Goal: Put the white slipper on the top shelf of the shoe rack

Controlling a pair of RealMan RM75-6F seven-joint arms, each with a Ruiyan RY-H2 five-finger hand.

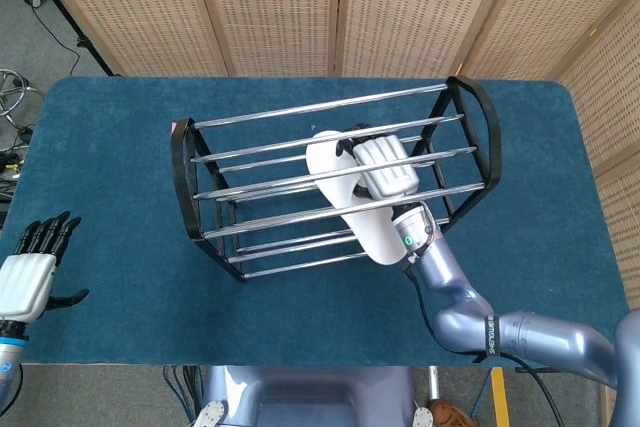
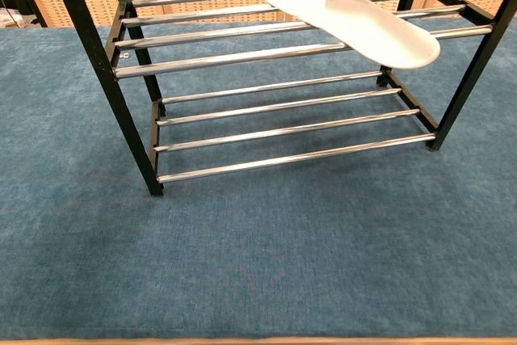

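Gripping the white slipper [image 1: 345, 197] from above, the right robot hand [image 1: 383, 165] holds it over the middle rails of the black shoe rack [image 1: 184, 179], lying slantwise across them. Off at the counter's [image 1: 120, 117] near left edge, the left robot hand [image 1: 28, 272] hangs with fingers spread, holding nothing.

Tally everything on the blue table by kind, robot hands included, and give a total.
White slipper: 1
Black shoe rack with chrome bars: 1
Robot hands: 2, the right hand holding the slipper over the rack's middle shelf, the left hand at the table's near left edge
Total: 4
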